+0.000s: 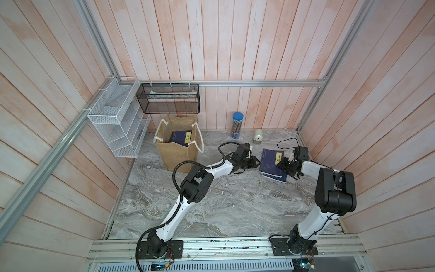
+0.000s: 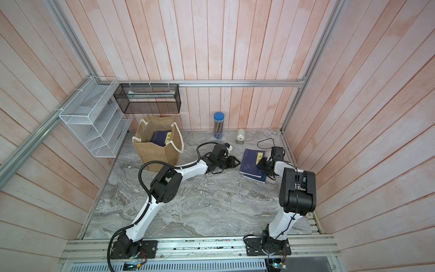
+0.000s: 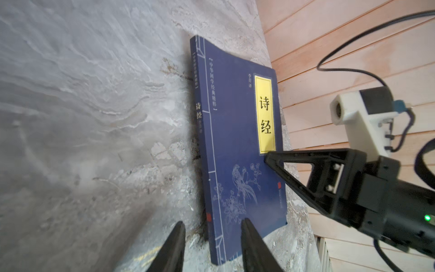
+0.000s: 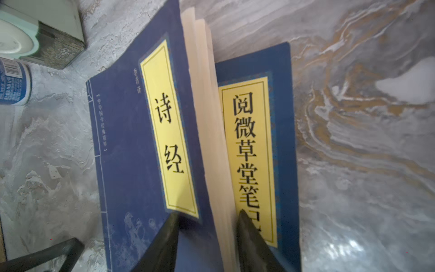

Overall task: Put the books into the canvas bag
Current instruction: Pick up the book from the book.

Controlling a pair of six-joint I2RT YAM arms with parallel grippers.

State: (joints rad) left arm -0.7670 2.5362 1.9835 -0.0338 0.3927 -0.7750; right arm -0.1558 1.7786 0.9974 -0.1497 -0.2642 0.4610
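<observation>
The grey marbled counter (image 1: pixel 235 207) carries everything, walled in by pale wooden boards. A white wire rack (image 1: pixel 117 122) hangs on the left wall and a black mesh basket (image 1: pixel 169 99) on the back wall beside it. Under the basket, at the far left of the counter, the canvas bag (image 1: pixel 179 155) stands upright with its mouth open. Inside it a navy book (image 1: pixel 180 136) with a yellow label leans on end. Two more navy books lie stacked on the far right of the counter, the top book (image 1: pixel 270 162) set askew over the lower book (image 1: pixel 279 179). The right claw (image 4: pixel 209 212) is part open astride the open edge of the top book. One finger is over the cover just below the yellow label and the other sits under the pages, over the lower book's label, so that edge is raised. The left claw (image 3: pixel 213 221) is low beside the spine of the top book with its fingers apart, holding nothing. A blue-capped pencil tube (image 1: pixel 237 126) and a small pale sharpener (image 1: pixel 258 136) stand near the back wall.
</observation>
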